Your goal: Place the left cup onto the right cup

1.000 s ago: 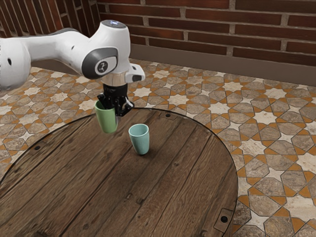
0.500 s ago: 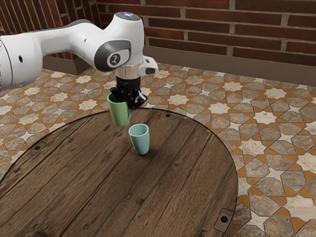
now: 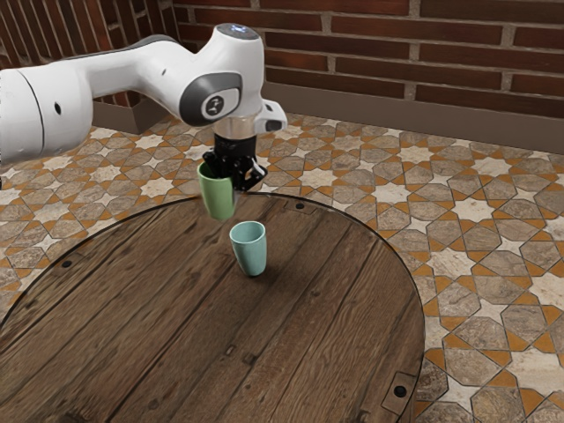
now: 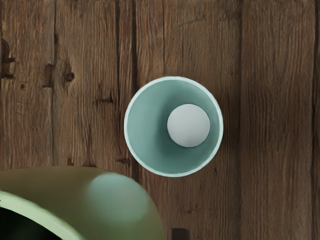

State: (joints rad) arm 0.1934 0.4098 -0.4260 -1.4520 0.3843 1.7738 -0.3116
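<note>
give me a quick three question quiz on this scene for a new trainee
1. True or false: the gripper is shut on the green cup, which hangs clear of the table.
2. The teal cup is: A) upright on the table, B) lying on its side, C) stacked inside another cup.
3. Is the green cup lined up directly over the teal cup?

Key: 1 true. 2 A. 3 no, in the wrist view its base sits off to one side of the teal cup's mouth.
</note>
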